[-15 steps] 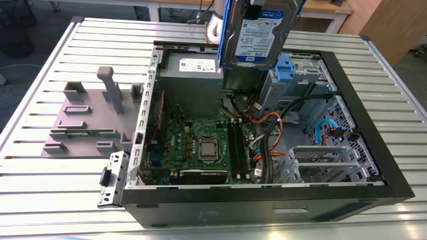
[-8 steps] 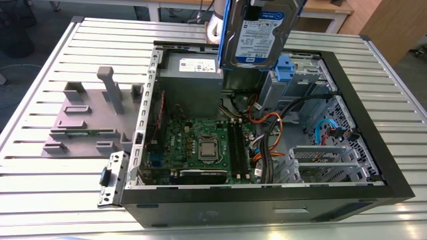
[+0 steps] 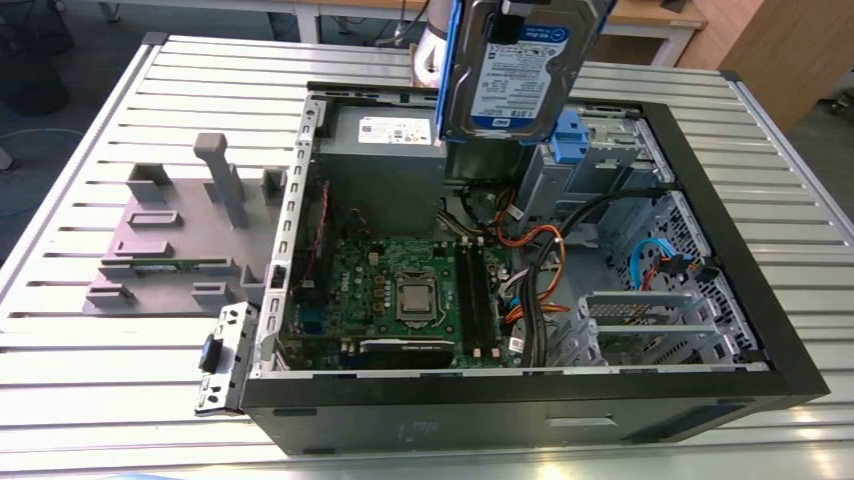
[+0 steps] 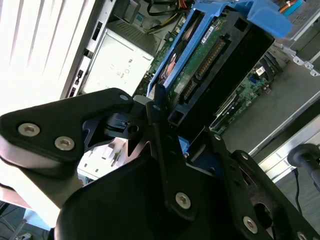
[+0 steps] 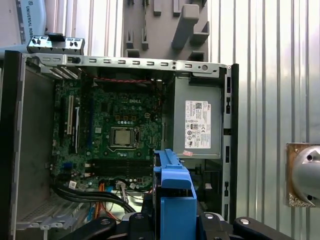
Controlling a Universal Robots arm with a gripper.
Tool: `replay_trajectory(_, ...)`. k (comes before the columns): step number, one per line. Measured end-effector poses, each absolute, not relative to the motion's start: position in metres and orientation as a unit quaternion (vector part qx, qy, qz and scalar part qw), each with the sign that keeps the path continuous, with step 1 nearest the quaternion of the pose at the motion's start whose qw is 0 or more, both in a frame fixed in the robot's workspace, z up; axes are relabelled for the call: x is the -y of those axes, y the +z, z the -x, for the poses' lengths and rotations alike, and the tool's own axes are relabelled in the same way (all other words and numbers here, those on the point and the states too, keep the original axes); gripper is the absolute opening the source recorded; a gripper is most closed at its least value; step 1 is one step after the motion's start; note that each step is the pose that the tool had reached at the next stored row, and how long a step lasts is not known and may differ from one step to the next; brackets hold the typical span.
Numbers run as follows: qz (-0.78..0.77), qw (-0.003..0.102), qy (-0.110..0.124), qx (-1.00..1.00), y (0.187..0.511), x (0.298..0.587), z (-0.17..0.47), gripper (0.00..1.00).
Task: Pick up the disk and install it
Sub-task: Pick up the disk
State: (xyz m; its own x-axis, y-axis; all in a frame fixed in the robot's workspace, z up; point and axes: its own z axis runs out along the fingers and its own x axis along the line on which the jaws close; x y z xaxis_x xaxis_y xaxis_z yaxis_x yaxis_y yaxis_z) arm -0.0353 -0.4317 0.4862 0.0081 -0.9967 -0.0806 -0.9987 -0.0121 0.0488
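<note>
The slatted table (image 3: 107, 420) is washed out by glare on the near side; the computer case (image 3: 534, 410) interior is shadowed.

Silver disk (image 3: 514, 75) — blue bracket (image 5: 174, 200)

A white-and-blue label (image 3: 521, 60) covers the disk (image 3: 470, 100), and a white sticker (image 5: 198, 124) marks the grey power-supply box (image 5: 179, 120) (rows of tiny symbols); the fine print is illegible from here.

disk (image 3: 514, 75): top cut off by the exterior view's upper edge
power-supply box (image 3: 380, 150): one end hidden behind the disk
</note>
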Motion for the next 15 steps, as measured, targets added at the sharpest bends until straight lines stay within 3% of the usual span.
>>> replay_trajectory(15, 0.71, 0.011, 0.046, -0.703, 0.4862, 0.4377, 0.0353, 0.37)
